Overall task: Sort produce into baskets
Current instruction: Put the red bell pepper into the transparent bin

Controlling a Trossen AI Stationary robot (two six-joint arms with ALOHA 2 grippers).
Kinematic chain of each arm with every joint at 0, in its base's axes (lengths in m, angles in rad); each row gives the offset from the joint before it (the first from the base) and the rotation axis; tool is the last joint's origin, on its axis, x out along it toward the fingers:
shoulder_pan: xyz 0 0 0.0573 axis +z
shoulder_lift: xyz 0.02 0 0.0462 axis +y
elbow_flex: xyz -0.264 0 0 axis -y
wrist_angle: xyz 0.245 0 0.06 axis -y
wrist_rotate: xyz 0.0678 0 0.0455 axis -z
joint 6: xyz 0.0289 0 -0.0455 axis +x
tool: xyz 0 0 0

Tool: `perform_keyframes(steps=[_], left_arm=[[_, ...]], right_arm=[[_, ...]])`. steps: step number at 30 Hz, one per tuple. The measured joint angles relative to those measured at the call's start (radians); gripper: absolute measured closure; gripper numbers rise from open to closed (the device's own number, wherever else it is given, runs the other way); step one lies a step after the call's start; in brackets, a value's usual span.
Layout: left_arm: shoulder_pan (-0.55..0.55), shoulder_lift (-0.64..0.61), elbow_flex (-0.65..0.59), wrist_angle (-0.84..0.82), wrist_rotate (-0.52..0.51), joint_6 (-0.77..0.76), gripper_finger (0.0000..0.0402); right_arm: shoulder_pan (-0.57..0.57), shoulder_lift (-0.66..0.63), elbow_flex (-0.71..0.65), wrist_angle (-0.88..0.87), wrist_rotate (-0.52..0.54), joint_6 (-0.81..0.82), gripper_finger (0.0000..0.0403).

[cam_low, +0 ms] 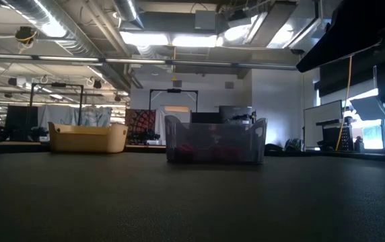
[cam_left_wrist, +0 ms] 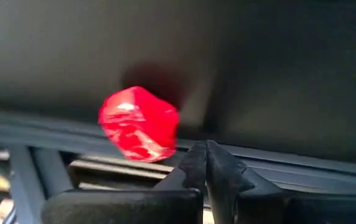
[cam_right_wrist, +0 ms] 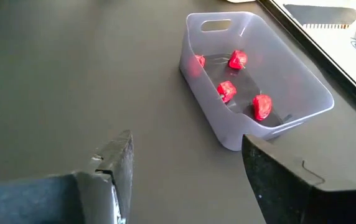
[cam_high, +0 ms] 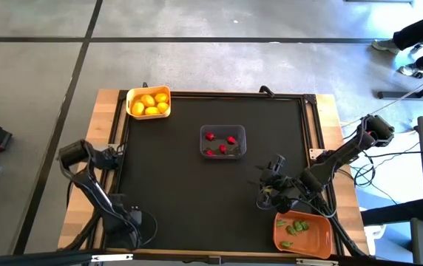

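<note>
A red piece of produce (cam_left_wrist: 139, 124) lies on the black mat close to its framed edge. My left gripper (cam_left_wrist: 206, 155) is shut just beside it, with nothing between the fingertips. In the high view that gripper (cam_high: 137, 219) is at the near left, and the arm hides the piece. My right gripper (cam_right_wrist: 190, 174) hovers open at the near right (cam_high: 271, 188), a little short of the clear basket (cam_right_wrist: 252, 74). That basket holds several red pieces. The yellow basket (cam_high: 149, 102) holds lemons and the orange basket (cam_high: 302, 233) holds green pieces. My left gripper has its shut fingertips (cam_left_wrist: 196, 163) right next to the red piece's side (cam_left_wrist: 173, 140), slanting down from above. The piece is not between them. Whether the fingertips touch it, I cannot tell.
The clear basket (cam_high: 222, 142) stands mid-mat, the yellow basket at the far left corner and the orange basket at the near right corner. A raised frame (cam_high: 119, 148) borders the mat. Bare mat lies between the baskets.
</note>
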State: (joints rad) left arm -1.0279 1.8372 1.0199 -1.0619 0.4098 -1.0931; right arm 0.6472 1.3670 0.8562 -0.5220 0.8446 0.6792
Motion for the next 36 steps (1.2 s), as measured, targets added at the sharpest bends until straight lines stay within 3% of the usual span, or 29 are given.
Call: perform_keyframes(steps=[12,16,21,30,36], left_arm=[[0.042,-0.129,0.0,0.019,-0.132,-0.026,0.0399],[0.063,-0.141,0.001,0.02,-0.098,-0.064,0.039],[0.08,-0.147,0.02,0.023,-0.104,-0.027,0.0337],[0.059,-0.147,0.017,-0.06,-0.203,0.015,0.0202],[0.025,-0.145,-0.044,-0.028,-0.202,-0.075,0.0168]], right_arm=[[0.0,0.0,0.0,0.001,0.0,0.0,0.0166],[0.0,0.0,0.0,0.0,0.0,0.0,0.0166],[0.0,0.0,0.0,0.0,0.0,0.0,0.0166],[0.0,0.0,0.0,0.0,0.0,0.0,0.0166],[0.0,0.0,0.0,-0.001,0.0,0.0,0.0166]])
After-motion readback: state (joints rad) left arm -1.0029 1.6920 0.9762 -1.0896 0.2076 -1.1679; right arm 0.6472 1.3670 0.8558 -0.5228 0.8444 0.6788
